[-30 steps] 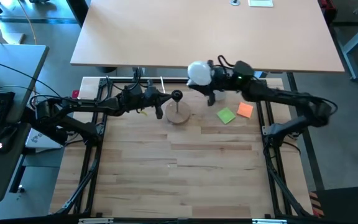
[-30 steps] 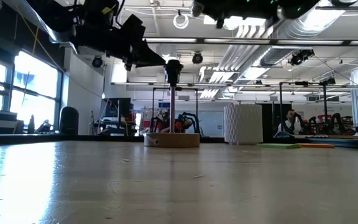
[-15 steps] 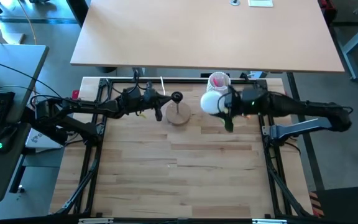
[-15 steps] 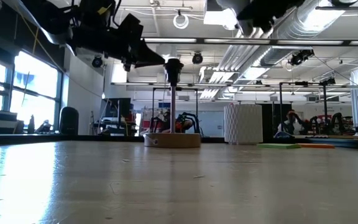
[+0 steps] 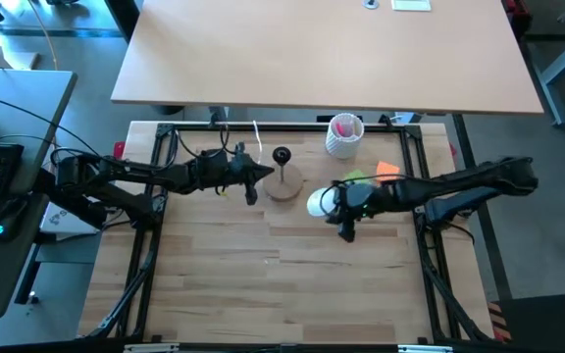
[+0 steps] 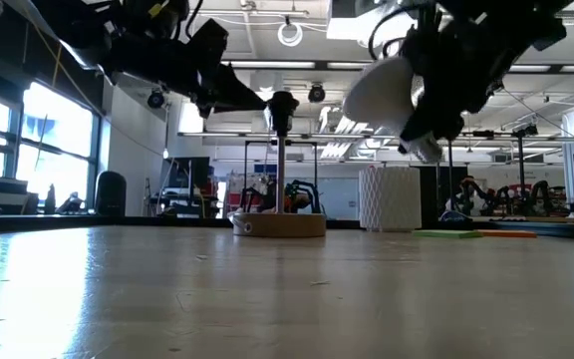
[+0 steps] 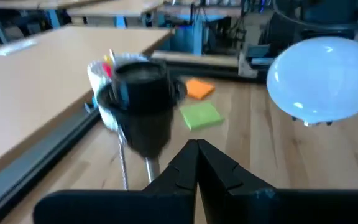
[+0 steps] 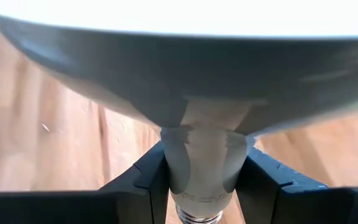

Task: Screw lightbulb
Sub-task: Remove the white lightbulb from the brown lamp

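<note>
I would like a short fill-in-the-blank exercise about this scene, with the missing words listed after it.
1. The right gripper holds the lightbulb by its narrow ____.
2. The left gripper is ____, its tips beside the black socket.
3. The socket stands on a round ____ disc.
4. Two sticky notes lie on the table, one green and one ____.

Missing words: neck; shut; wooden; orange
</note>
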